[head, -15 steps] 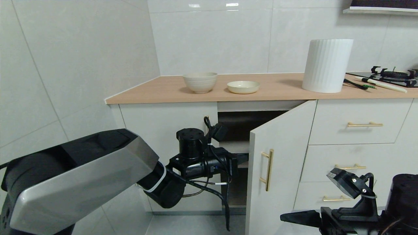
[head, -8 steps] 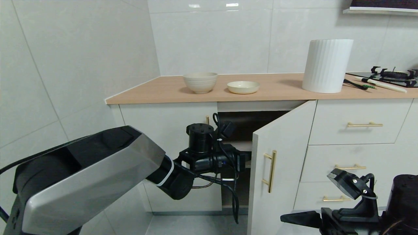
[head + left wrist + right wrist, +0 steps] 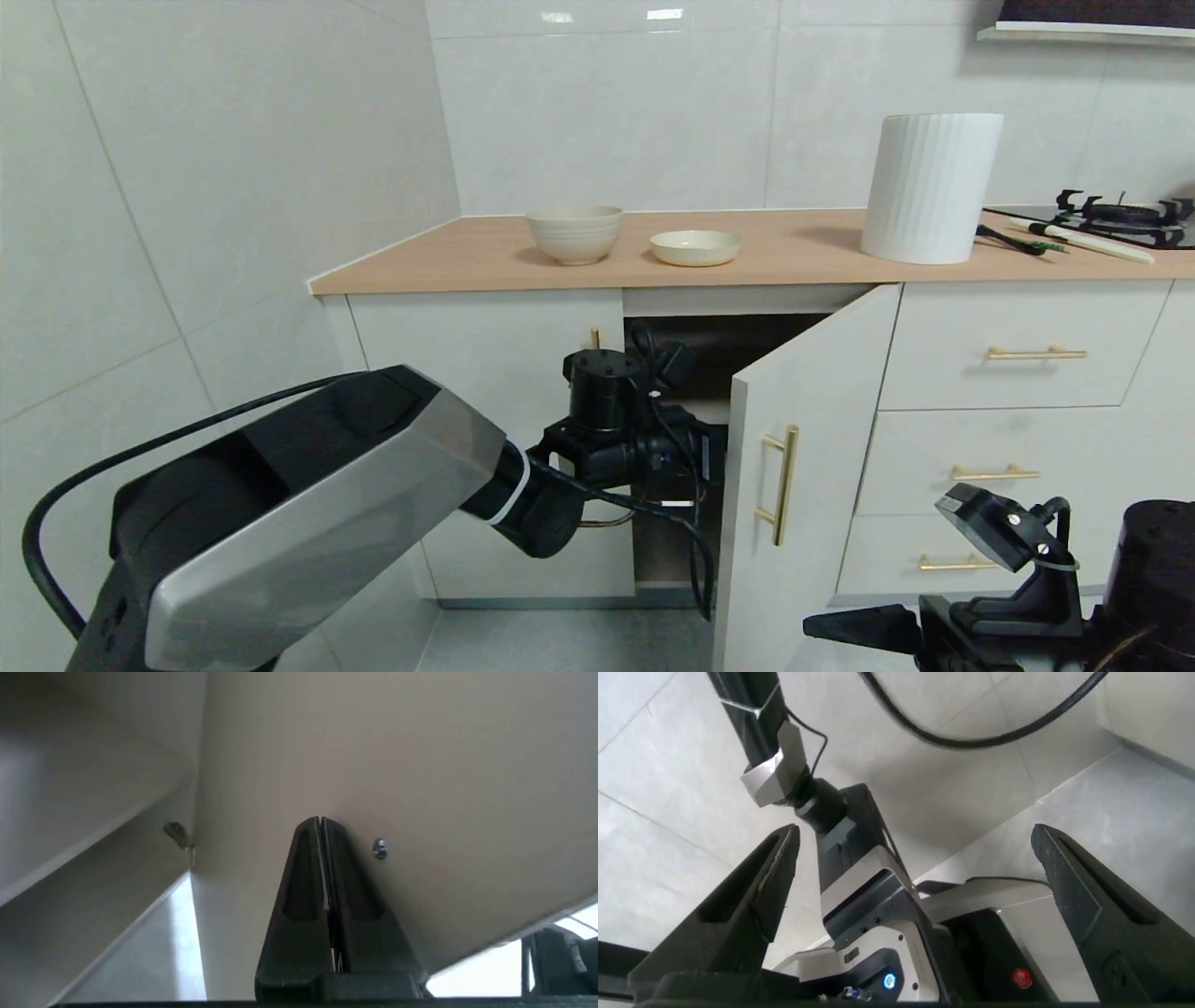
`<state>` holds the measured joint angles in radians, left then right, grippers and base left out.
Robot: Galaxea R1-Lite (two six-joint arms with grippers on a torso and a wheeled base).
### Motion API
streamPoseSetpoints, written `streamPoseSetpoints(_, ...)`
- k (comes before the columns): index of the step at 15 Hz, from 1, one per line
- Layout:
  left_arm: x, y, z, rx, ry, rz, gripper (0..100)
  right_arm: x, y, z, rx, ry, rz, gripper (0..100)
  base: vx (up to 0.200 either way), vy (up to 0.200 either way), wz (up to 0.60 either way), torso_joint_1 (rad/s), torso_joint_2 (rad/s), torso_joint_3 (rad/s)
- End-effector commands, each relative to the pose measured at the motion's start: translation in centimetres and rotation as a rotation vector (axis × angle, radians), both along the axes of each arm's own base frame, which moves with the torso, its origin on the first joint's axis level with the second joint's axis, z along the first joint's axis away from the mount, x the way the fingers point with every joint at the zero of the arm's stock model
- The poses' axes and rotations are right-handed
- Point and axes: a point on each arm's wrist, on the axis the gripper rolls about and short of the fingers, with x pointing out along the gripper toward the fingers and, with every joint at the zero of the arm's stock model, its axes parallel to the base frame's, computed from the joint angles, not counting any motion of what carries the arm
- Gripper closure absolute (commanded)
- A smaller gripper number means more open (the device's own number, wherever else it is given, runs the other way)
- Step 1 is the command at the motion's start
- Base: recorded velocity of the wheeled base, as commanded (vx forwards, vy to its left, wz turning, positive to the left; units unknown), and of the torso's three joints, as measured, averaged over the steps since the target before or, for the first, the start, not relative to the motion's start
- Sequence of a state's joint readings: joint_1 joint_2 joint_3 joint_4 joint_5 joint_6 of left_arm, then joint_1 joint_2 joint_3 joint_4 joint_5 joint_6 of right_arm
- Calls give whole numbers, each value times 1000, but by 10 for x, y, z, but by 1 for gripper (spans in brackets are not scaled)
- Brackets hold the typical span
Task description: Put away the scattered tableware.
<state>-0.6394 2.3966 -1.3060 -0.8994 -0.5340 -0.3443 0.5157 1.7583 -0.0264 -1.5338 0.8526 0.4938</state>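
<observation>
**Tableware on the counter, cabinet door ajar**

In the head view the wooden counter (image 3: 803, 252) runs across the middle. Below it, at 6 o'clock of the tableware, a white cabinet door (image 3: 822, 392) with a gold handle stands swung open on a dark cupboard. A tall ribbed white canister (image 3: 931, 187) stands upright on the counter, well apart at 3 o'clock of the dishes. A cream bowl (image 3: 574, 233) sits upright near the counter's left end. A shallow cream dish (image 3: 695, 247) lies just beside it at 3 o'clock, not touching. Long utensils (image 3: 1083, 240) lie at 3 o'clock of the canister, beside the stove (image 3: 1120, 210).

The left gripper (image 3: 320, 821) is inside the cupboard opening, at 9 o'clock of the door. Its fingers are pressed fully together and hold nothing; the tips are at the door's inner face. The right gripper (image 3: 915, 831) sits low, at 5 o'clock of the door, with its fingers spread wide and empty.
</observation>
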Motion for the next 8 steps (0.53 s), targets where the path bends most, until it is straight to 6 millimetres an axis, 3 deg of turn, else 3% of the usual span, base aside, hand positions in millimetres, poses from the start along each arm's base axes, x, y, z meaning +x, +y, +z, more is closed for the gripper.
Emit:
streamPoseSetpoints(1,-4,-6,1,-3,-4,-12,100,-1,1,0,-1,3,9,0,0,0,0,0,0,0)
streamPoseSetpoints(4,-33,-28,23,-23,-32,-83,100,-8,5,2,3,-13,44,0,0,0,0,0,0,0)
streamPoseSetpoints(5,-62,-49,37,-41,-50,-160,100,-17,7,6,12,-33,78,0,0,0,0,0,0,0)
streamPoseSetpoints(6,-64,-50,38,-42,-52,-165,100,-17,7,6,13,-36,81,0,0,0,0,0,0,0)
streamPoseSetpoints(7,-115,-82,58,-53,-57,-298,100,-32,12,18,43,-94,150,0,0,0,0,0,0,0)
streamPoseSetpoints(8,-123,-85,63,-54,-59,-318,100,-39,12,23,54,-108,172,0,0,0,0,0,0,0)
